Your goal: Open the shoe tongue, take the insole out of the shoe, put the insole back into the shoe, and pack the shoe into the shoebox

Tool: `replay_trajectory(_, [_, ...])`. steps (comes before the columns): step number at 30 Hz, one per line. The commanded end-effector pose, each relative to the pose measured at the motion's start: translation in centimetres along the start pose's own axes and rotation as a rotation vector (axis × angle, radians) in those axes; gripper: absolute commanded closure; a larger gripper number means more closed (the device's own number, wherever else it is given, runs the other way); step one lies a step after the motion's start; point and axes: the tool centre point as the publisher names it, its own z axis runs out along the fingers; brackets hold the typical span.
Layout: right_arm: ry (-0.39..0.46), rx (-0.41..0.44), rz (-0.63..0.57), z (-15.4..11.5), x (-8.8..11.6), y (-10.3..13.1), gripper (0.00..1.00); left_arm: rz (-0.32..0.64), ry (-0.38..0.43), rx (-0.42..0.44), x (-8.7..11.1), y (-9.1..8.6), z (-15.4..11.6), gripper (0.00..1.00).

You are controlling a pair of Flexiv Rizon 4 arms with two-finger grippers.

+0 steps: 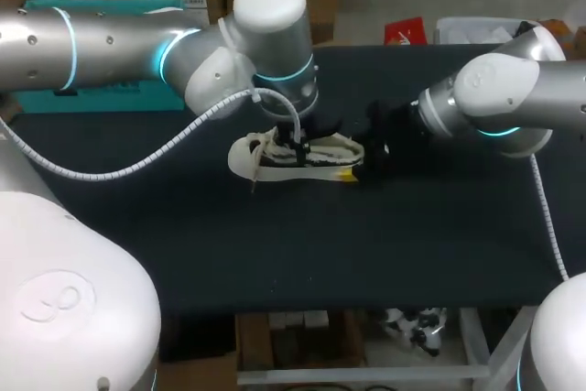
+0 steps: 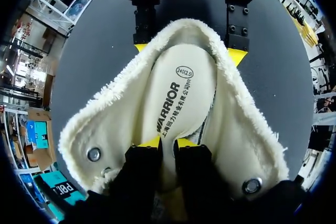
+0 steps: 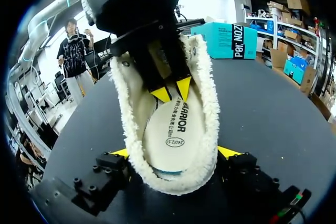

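Note:
A cream fleece-lined shoe [image 1: 293,157] lies on its sole mid-table, laces loose and its mouth spread wide. Its cream printed insole [image 2: 181,93] lies flat inside. My left gripper [image 1: 298,142] points down into the shoe near the tongue. Its yellow tips [image 2: 149,142] stand close together on the insole's front part, with a thin cream strip pinched between them. The right wrist view shows the same tips [image 3: 184,87] pressed on the insole [image 3: 173,129]. My right gripper [image 3: 174,153] is at the heel, spread wide, with one finger against each side of it.
A teal shoebox [image 1: 110,98] stands at the table's back left, behind my left arm. It shows again as the teal box [image 3: 231,40] beyond the shoe's toe. The black tabletop [image 1: 302,244] lies bare in front of the shoe.

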Motion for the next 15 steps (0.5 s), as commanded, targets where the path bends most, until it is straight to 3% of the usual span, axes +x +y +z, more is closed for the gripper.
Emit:
replay_trajectory(1, [0.003,-0.003,-0.002,0.5,0.2,-0.6,1.00,0.003,0.014,0.078,0.6,-0.9,-1.3,1.00])
replay_trajectory(9, [0.003,-0.003,-0.002,0.5,0.2,-0.6,1.00,-0.004,0.037,0.128,2.2,-3.0,-3.9,1.00])
replay_trajectory(15, [0.003,-0.003,-0.002,0.5,0.2,-0.6,1.00,-0.022,0.054,0.154,2.8,-3.6,-4.9,1.00])
